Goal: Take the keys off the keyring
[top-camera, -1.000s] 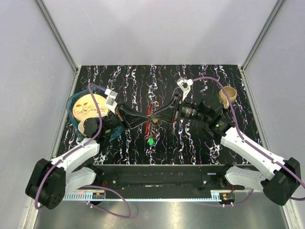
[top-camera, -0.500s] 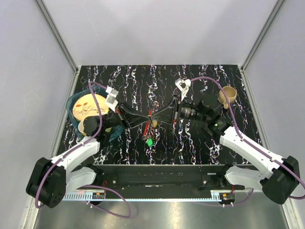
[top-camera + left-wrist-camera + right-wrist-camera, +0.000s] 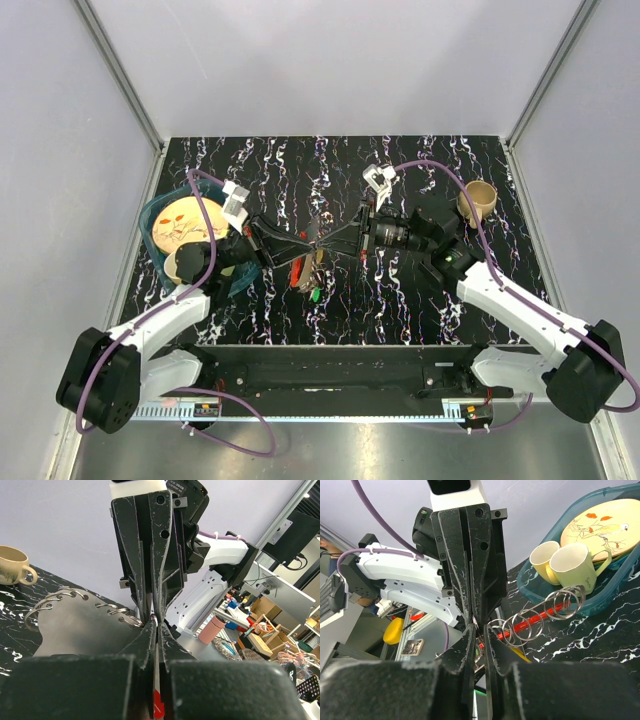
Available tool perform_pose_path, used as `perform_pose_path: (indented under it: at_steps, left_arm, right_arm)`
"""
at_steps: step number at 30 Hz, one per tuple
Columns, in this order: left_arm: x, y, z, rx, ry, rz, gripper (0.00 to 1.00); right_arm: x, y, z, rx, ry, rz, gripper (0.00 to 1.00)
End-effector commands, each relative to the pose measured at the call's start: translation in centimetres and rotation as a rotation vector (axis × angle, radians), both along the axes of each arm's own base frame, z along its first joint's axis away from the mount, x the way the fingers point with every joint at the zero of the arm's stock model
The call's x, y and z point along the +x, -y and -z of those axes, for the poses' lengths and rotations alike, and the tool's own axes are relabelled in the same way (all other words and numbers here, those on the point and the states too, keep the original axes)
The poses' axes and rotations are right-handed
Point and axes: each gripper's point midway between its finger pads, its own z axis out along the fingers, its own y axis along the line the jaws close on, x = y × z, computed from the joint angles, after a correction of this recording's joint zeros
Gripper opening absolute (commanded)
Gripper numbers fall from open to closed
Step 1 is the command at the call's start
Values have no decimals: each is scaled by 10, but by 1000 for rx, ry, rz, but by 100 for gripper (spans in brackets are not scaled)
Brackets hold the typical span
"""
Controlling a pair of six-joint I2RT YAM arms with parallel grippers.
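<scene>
Two hands, left hand (image 3: 308, 243) and right hand (image 3: 323, 240), clamped on keyring (image 3: 535, 620); red piece (image 3: 297, 277) swung lower-left.

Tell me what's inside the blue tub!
The blue tub holds a painted plate, a yellow mug and a cream mug. Anything under the plate is covered.

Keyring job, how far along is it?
Not done yet: no key clearly lies free. In hand: the left pincer and right pincer both clamp the keyring, its coils stretched apart. Left: the green key and the red piece show just beside the grip; whether that key is off, I cannot tell.
</scene>
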Motion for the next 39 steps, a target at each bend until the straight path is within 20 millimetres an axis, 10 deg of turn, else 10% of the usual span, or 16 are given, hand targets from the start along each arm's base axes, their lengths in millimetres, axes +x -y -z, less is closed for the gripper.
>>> perform_pose_path:
  at_steps: [1, 9, 14, 21, 39]
  left_arm:
    - [-10, -6, -37, -96, 171, -13, 0]
    - [-11, -3, -27, -51, 172, 15, 1]
    - [-19, -6, -11, 50, 195, 75, 27]
    - [-5, -14, -1, 268, 287, -56, 38]
    - [-11, -8, 4, 416, 377, -41, 38]
  right_arm:
    - [2, -4, 10, -47, 18, -6, 13]
    - [-9, 2, -1, -21, 181, -46, 0]
    - [-8, 9, 1, -149, 307, -65, 0]
    - [-23, 13, -3, -249, 322, -192, 0]
    - [-24, 13, -7, -440, 217, -360, 0]
